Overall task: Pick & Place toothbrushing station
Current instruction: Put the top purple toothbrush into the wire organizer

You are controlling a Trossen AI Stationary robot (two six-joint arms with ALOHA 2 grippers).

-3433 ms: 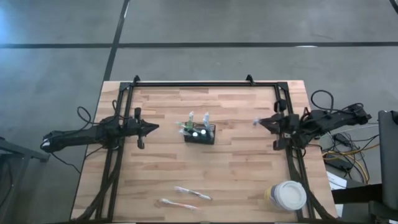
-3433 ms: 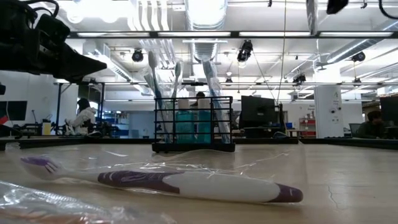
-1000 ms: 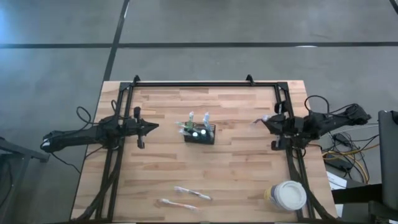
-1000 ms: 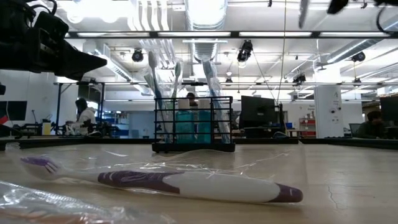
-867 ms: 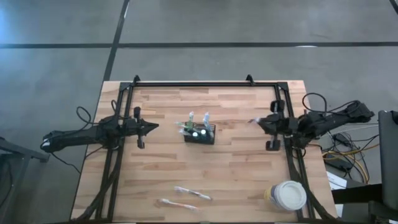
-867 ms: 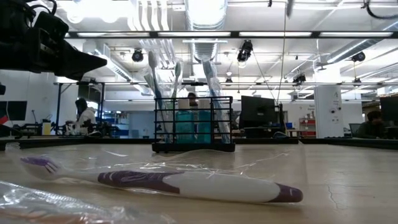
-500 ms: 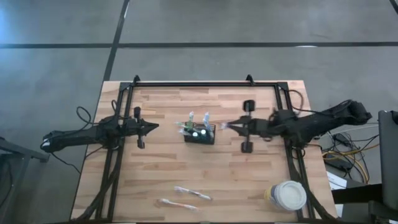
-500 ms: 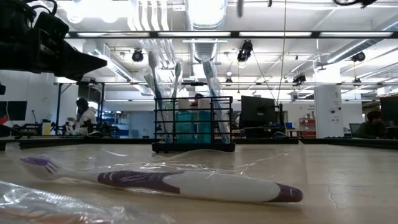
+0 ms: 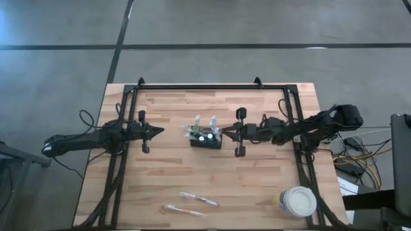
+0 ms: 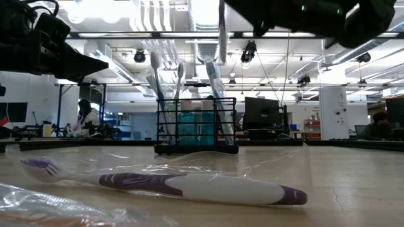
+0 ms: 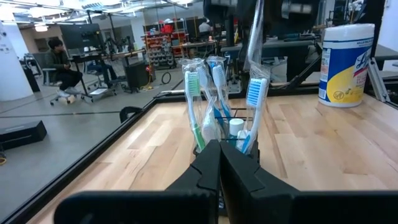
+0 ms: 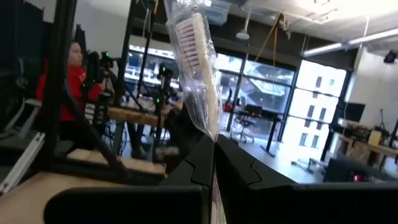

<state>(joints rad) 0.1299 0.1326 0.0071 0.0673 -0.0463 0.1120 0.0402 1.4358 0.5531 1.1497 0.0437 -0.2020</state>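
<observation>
At centre of the overhead view, the black mesh caddy (image 9: 206, 138) stands on the wooden table (image 9: 257, 186), already holding several brushes upright. The right gripper (image 9: 225, 133) reaches in from the right of the frame and sits just beside the caddy's right edge, its fingers closed on a wrapped toothbrush (image 12: 196, 65) held upright with the bristle end up, apparently so the handle can drop straight down into the open top. From table level that brush (image 10: 221, 28) hangs above the caddy (image 10: 197, 126), near its right-hand side, not yet inside. The left gripper (image 9: 158, 131) waits at the left of the overhead frame, well apart from the caddy, fingers closed and empty; its wrist camera looks straight at the caddy (image 11: 225, 142). Room inside the caddy looks tight, since the standing brushes lean across the opening, so the descent probably needs a free gap. Around it the table is open: two more wrapped brushes (image 9: 192, 204) lie near the bottom edge of the overhead frame, and a white wipes tub (image 9: 296, 201) stands at the lower right corner, both well clear of the right arm's path.
</observation>
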